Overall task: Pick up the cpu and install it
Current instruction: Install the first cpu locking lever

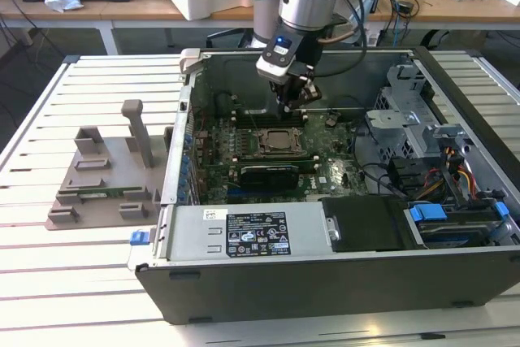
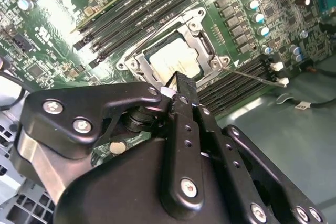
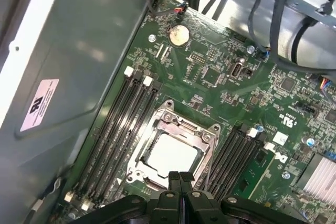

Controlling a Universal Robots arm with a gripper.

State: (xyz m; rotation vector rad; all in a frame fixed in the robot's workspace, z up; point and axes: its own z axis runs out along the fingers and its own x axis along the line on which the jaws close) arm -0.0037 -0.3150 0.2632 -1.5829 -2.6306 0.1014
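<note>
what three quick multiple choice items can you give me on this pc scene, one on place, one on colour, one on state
1. Where is the cpu?
A. in the motherboard socket
B. on the slatted table
C. in the grey holder

2. What colour is the motherboard?
A. blue
B. green
C. red

3. How is the gripper?
A. wide open
B. shut on a memory stick
C. shut and holding nothing

Answers: 1 A, both wrist views show the silvery chip lying inside the metal socket frame. 2 B, the board is green in every view. 3 C, the first wrist view shows the fingertips pressed together above the socket with nothing between them.
</note>
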